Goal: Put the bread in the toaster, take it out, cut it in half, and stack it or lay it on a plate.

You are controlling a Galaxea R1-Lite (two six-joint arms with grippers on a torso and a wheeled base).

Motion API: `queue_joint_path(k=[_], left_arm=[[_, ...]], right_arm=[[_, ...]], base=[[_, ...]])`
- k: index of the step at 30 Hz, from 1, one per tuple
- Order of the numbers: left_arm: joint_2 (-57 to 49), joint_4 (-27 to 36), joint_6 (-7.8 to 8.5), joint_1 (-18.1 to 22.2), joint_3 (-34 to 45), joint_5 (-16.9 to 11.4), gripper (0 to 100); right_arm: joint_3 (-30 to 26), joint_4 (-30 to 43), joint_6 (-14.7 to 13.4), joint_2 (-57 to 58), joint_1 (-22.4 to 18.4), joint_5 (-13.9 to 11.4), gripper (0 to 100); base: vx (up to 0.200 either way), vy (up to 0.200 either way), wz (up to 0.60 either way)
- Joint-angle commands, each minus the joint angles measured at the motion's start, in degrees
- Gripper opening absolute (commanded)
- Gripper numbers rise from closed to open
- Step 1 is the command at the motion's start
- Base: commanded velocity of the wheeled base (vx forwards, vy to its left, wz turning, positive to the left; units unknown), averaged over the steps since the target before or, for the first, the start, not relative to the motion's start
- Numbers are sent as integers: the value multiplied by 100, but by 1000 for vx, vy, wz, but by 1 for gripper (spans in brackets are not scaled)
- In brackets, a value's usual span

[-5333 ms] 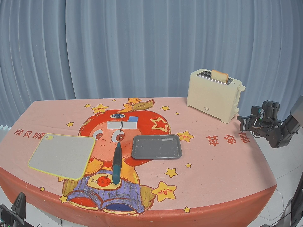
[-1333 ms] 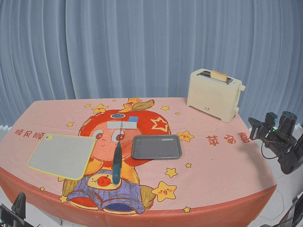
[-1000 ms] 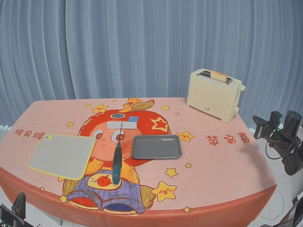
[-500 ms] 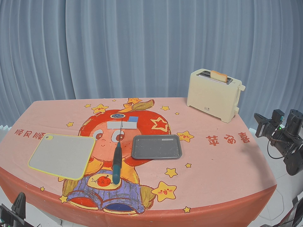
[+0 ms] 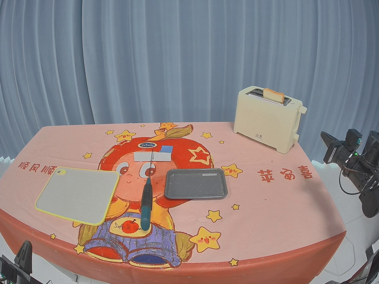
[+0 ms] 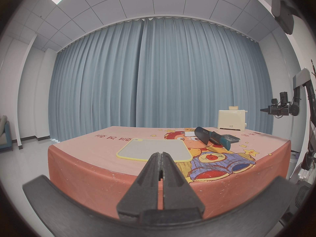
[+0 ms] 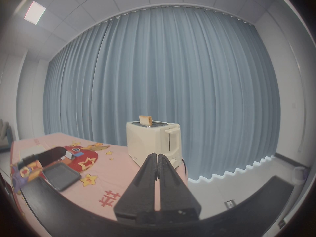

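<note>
My left gripper (image 6: pixel 161 154) and right gripper (image 7: pixel 157 156) are pressed together, empty; browned bread slice (image 5: pixel 273 95) sits in cream toaster (image 5: pixel 266 123), 2 o'clock.

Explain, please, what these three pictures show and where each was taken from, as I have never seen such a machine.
This is a two-armed robot at a table. The head view looks down from a camera on its head; the other two come from cameras on its wrists, each looking out along its arm. The left fingers and right fingers are both shut and hold nothing. On the table lie a cutting board, a knife and a grey tray; a toaster stands at the far right with bread sticking out of its slot.
</note>
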State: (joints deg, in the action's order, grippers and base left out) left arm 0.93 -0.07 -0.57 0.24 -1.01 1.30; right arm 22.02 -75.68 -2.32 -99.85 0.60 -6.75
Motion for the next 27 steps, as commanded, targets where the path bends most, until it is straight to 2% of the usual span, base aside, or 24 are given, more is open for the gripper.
queue_joint_path(k=[1, 5, 10, 14, 16, 20, 22, 27], left_arm=[[-22, -1, -4, 2, 101, 1, 0], [-22, -1, -4, 2, 101, 1, 0], [-22, -1, -4, 2, 101, 1, 0], [-22, -1, -4, 2, 101, 1, 0], [-22, -1, -4, 2, 101, 1, 0], [-22, -1, -4, 2, 101, 1, 0], [-22, -1, -4, 2, 101, 1, 0], [-22, -1, -4, 2, 101, 1, 0]], right_arm=[[154, -17, -428, 98, 239, -28, 0], [57, 9, -823, 432, 380, -10, 0], [40, 9, -858, 563, 389, -10, 0], [-4, -8, -1069, 713, 468, -1, 0], [-92, -8, -1482, 792, 564, 7, 0], [-22, -26, -1983, 783, 547, 7, 0], [57, -17, -2062, 792, 547, -1, 0], [31, -17, -1992, 801, 608, -1, 0]], base=[[0, 0, 0], [0, 0, 0], [0, 0, 0], [0, 0, 0], [0, 0, 0], [0, 0, 0], [0, 0, 0], [0, 0, 0]])
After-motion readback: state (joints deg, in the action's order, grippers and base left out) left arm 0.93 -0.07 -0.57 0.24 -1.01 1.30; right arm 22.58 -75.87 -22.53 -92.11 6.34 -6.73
